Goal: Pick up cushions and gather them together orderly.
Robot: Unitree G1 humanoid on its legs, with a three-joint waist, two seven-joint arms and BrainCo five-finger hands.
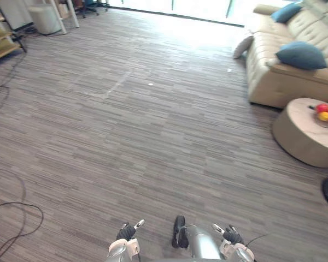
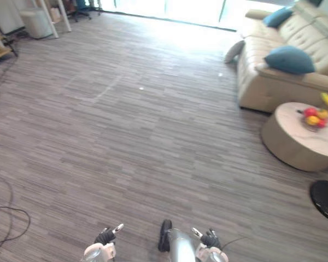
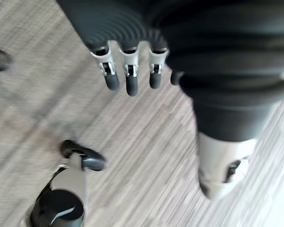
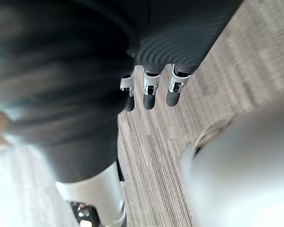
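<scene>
Striped grey carpet (image 1: 153, 136), tufted beige sofa (image 1: 273, 82), plump blue cushions (image 1: 301, 55)

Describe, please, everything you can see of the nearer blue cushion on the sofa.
The nearer blue cushion is plump, teal-blue, seemingly plain fabric, with rounded corners. It lies tilted on the seat of the beige sofa, behind the near armrest, apart from the second blue cushion farther along. Only the sofa touches it.
</scene>
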